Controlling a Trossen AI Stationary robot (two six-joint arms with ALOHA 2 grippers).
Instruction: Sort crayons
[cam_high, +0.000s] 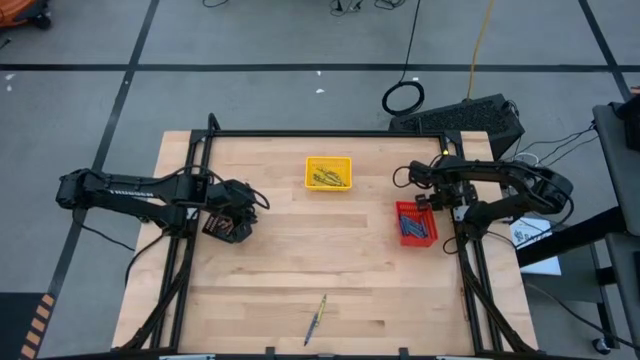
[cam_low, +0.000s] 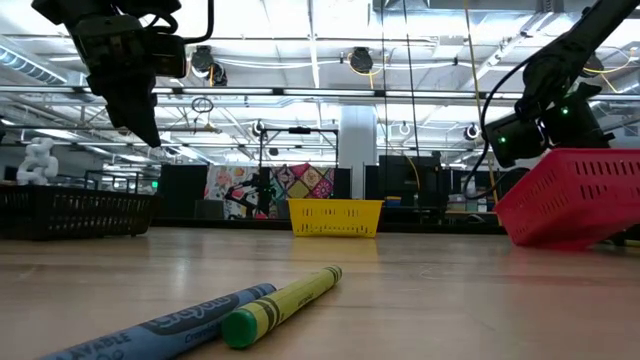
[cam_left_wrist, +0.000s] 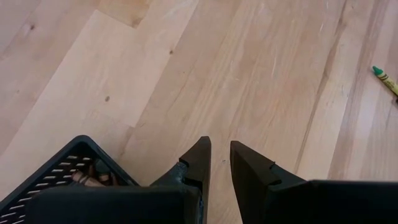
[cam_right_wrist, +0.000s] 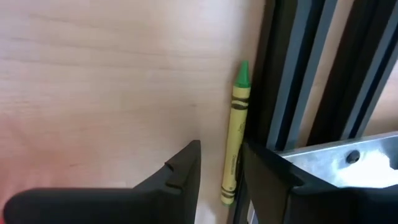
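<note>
Right hand (cam_right_wrist: 219, 163), at right of the high view, is slightly parted around a green-tipped crayon (cam_right_wrist: 234, 134) lying on the table (cam_right_wrist: 93, 93) against the frame rail (cam_right_wrist: 292, 74); grip not confirmed. Left hand (cam_left_wrist: 219, 154) narrowly parted, empty. Two crayons (cam_high: 316, 319) lie bottom centre. Judged light, rigid, brittle; grip mid-wrapper.

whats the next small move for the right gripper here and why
Probably a short drop to close on the yellow-green crayon. The right gripper hovers open with that crayon lying between its fingertips, tight against the dark frame rail at the table edge. It holds nothing, and the red tray sits close by, though that tray holds blue crayons, so the drop-off may lie elsewhere.
</note>
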